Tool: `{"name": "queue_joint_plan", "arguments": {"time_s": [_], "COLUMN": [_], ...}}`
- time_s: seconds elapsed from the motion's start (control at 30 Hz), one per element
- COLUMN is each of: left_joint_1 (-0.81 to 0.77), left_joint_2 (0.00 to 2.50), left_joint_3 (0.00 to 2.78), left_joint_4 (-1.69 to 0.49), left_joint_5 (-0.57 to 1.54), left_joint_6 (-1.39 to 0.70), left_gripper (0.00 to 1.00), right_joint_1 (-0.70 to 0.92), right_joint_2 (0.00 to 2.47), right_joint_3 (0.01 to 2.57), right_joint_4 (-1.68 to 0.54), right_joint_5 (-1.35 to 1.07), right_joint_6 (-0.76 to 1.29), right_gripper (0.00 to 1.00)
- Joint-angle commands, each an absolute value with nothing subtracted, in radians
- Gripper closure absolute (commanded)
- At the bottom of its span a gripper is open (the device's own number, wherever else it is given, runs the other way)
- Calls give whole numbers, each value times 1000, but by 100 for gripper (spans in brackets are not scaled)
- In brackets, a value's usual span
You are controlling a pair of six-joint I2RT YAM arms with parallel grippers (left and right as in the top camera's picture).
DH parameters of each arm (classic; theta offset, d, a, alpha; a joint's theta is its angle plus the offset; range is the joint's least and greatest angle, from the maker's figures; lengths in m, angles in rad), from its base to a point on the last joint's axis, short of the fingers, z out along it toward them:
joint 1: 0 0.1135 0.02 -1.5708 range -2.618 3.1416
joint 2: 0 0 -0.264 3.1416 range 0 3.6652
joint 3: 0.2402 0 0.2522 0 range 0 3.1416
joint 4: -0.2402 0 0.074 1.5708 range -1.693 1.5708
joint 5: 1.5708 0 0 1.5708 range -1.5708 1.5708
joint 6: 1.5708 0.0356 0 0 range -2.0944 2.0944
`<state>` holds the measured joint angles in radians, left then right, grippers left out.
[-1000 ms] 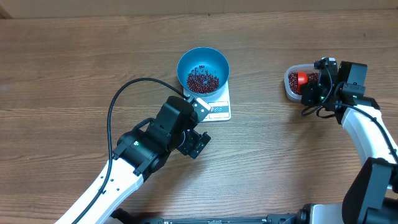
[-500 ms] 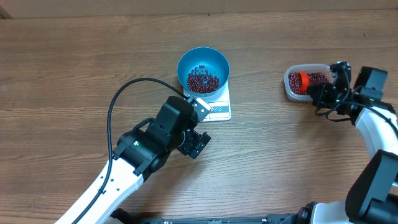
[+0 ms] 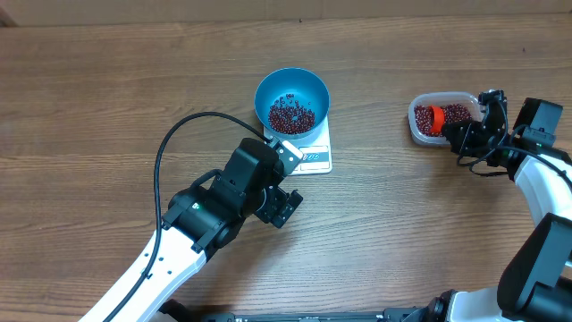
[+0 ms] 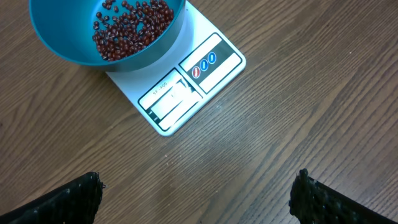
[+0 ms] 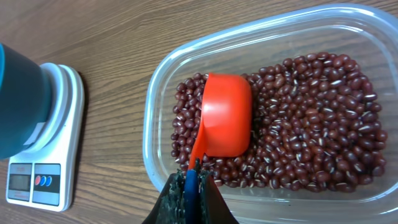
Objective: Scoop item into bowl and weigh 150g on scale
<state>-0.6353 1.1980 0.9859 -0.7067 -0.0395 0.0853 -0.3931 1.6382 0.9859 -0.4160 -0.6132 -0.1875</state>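
Beans (image 3: 290,116) lie in 2 places: a shallow maroon layer in the bottom of the blue bowl (image 3: 291,82), and a fuller bed in the clear tub (image 5: 155,93) at the right side of the table (image 3: 107,89). The bowl stands on the far part of the white scale (image 4: 186,93), and its rim overhangs the scale's far and side edges. The display window and button panel along the near edge are uncovered.

The left gripper (image 4: 197,190) hovers just on the near side of the scale, jaws spread wide with nothing between them. Bare wood lies under it and to both sides.

The right gripper (image 5: 191,186) is pinched together on the handle of the orange scoop (image 5: 225,121), at the tub's near edge. The scoop's cup rests on the beans toward the tub's scale-side end, inside the rim. I cannot tell whether it holds any beans.

Between tub and scale runs a stretch of open tabletop. The strip of table beyond the bowl and tub is bare wood as well.
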Motion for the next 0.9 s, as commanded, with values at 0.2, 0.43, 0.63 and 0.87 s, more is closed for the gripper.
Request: {"name": "queue_joint_plan", "arguments": {"time_s": [0.2,0.43,0.63,0.87], "left_joint_1": [-635,-635,-635,-635], "left_joint_2": [1204,1204,1204,1205], "left_joint_3": [984,984,984,984], "left_joint_4": [-703,-703,-703,-703], "left_joint_5": [-48,-49,-48,-49], "left_joint_6": [97,97,97,97], "left_gripper": [1,1,1,1], "right_joint_1": [-414,-442,-447,-447], "right_joint_2": [1650,1650,1657,1730], "right_joint_3": [974,974,974,974], "right_joint_4": [-419,-421,-421,-421], "right_joint_5": [-729,-756,-764,-766], "right_joint_6": [-191,-191,-191,-190], "right_gripper": [96,96,96,96]}}
